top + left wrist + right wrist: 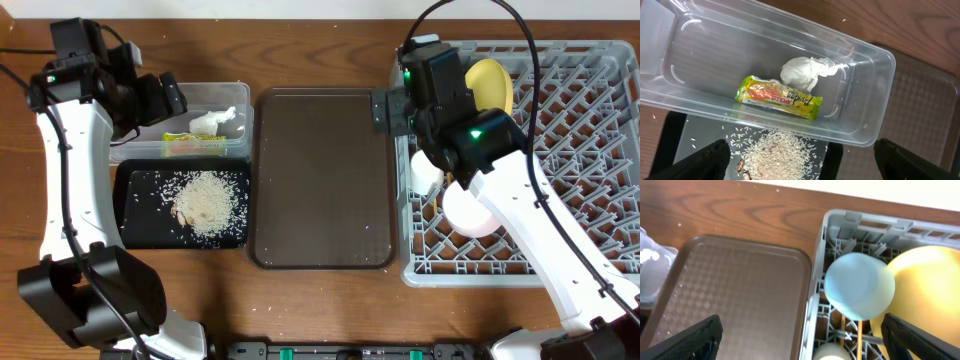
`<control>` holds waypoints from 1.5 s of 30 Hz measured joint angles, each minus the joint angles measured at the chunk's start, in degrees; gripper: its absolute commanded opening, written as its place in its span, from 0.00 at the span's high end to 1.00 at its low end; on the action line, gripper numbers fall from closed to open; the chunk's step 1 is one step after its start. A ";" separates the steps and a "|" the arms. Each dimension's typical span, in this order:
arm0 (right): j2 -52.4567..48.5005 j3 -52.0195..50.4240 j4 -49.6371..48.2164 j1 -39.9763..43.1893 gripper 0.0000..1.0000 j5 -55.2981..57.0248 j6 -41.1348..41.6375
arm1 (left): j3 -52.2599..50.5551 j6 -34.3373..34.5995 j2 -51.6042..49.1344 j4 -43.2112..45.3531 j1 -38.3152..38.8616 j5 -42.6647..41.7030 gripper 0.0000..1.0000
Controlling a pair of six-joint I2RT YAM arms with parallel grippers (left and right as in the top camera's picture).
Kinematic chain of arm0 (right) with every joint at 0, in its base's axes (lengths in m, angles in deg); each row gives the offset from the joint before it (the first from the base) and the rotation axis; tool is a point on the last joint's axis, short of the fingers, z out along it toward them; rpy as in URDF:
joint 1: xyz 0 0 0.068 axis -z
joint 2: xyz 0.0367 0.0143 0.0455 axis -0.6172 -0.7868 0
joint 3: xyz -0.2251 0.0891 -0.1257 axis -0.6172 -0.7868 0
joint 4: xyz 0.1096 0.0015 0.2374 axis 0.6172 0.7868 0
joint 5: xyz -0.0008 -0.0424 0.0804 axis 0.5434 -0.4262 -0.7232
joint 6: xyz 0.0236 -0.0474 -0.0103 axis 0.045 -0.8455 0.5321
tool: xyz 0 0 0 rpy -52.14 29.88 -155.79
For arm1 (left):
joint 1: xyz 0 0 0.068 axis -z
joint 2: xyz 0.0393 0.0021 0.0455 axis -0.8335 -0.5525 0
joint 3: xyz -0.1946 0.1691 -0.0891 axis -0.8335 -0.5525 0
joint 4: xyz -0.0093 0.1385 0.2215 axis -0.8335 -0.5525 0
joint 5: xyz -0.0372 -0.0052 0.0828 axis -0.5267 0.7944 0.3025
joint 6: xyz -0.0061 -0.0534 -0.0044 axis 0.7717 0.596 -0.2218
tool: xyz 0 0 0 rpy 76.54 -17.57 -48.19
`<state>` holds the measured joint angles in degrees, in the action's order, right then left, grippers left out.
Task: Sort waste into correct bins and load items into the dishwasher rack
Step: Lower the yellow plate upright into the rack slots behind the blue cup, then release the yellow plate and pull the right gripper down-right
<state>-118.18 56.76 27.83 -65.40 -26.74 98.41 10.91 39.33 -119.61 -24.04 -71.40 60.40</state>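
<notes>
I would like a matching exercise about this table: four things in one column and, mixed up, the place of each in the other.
1 snack wrapper
2 rice heap
3 light blue bowl
4 brown tray

A in the grey rack
B between the clear tub and the grey rack
C in the clear tub
D on the black tray

Pairs: 1-C, 2-D, 3-A, 4-B

Left hand [802, 159] and right hand [807, 341]: both face downward, fingers spread wide, nothing held.
</notes>
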 measured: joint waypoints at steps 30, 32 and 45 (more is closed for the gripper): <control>60.89 -44.37 -20.94 18.53 0.01 -2.86 1.11 | 0.00 -0.02 0.00 0.02 0.00 0.04 0.05; 66.03 -50.75 -23.15 19.28 0.01 -2.84 2.82 | 0.00 0.00 0.00 0.02 0.00 0.07 0.05; 86.38 -82.38 -50.16 22.99 0.01 -5.18 10.14 | -0.02 0.00 0.00 0.00 0.00 0.02 0.05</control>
<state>-31.80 -25.62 -22.33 -42.41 -31.92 108.56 10.89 39.33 -119.61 -24.04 -71.40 60.42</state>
